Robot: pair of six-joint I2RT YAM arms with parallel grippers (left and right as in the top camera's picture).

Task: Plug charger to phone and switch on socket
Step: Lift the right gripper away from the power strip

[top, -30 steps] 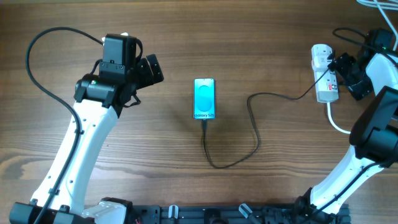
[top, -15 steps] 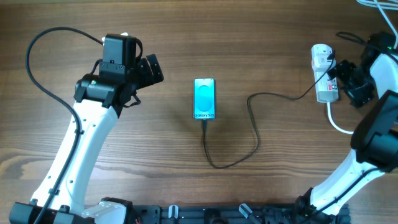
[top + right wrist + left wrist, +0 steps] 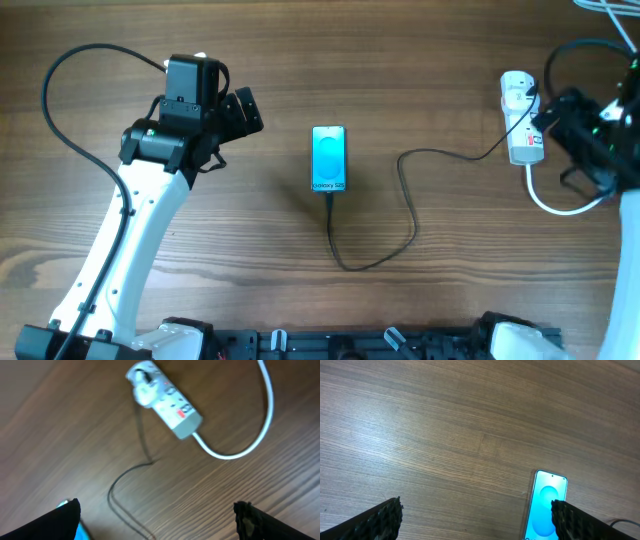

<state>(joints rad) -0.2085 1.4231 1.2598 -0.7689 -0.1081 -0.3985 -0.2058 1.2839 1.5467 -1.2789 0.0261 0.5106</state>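
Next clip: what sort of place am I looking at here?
Probably a robotics lab bench, not a home: a wood-grain tabletop, two white-and-black robot arms rising from a black rail along one edge, and a blue-screened smartphone and white power strip laid out.

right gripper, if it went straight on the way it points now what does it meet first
Probably bare table: the right gripper, jaws open, points at wood between the charger and the white cord. The socket lies beyond that spot; depth is unclear.
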